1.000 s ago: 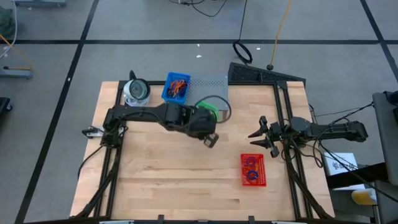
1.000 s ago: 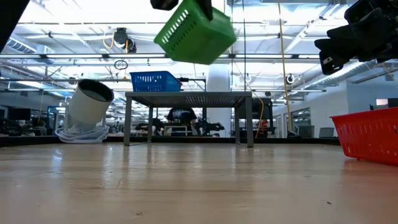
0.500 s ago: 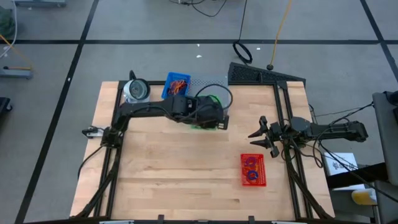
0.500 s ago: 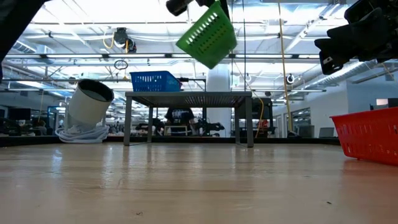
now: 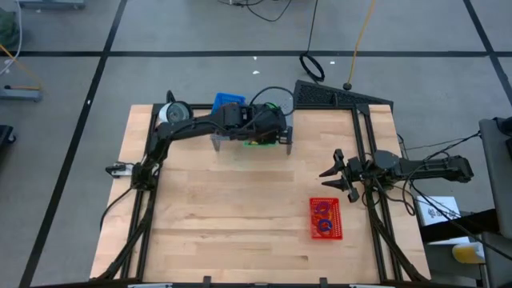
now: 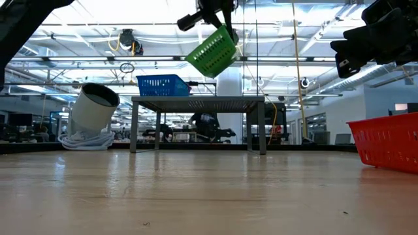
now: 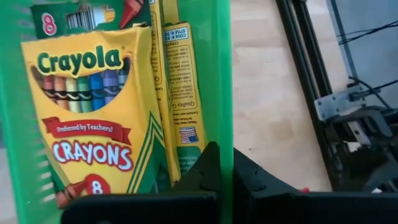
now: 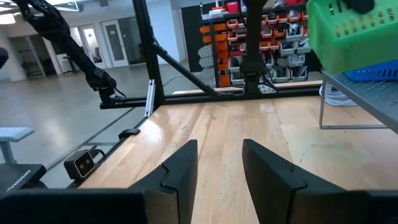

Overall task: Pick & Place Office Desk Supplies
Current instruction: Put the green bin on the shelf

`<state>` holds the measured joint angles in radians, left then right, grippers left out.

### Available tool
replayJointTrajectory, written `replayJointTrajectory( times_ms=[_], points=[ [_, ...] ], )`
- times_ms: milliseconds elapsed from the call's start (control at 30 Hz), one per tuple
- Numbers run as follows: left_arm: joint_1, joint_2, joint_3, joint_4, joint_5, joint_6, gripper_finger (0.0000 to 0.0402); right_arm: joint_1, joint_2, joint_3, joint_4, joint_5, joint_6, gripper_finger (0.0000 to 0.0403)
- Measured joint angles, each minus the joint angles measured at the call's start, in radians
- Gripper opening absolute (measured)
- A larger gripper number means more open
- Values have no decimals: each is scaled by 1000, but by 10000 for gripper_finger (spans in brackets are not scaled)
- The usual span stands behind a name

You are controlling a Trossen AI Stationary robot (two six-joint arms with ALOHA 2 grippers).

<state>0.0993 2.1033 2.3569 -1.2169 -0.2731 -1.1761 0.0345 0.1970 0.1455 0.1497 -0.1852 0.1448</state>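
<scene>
Left gripper [image 7: 221,171] clamped on green basket [image 6: 211,52] wall, crayon boxes [image 7: 93,106] inside, tilted in the air over grey shelf [image 6: 198,101]. Right gripper [image 5: 332,174] part-open, empty, at wood table's [image 5: 224,216] right edge. Red basket [image 5: 326,218] on tabletop. Bright workshop behind.

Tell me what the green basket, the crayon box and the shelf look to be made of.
Green basket: likely moulded plastic, given its even slotted walls and uniform colour.
Crayon box: printed card with a slight sheen and folded flaps.
Shelf: apparently grey metal, a thin perforated top on straight legs.
</scene>
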Motion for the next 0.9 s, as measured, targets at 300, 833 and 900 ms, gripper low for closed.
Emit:
replayJointTrajectory(
  times_ms=[300, 833, 900],
  points=[
    [58, 0, -1, -49, -18, 41, 0, 0, 0, 0, 0, 0, 0, 116],
    [89, 54, -1, -12, 7, 101, 0, 0, 0, 0, -5, 0, 0, 116],
    [89, 60, -1, -10, 11, 101, 0, 0, 0, 0, -5, 0, 0, 116]
  ],
)
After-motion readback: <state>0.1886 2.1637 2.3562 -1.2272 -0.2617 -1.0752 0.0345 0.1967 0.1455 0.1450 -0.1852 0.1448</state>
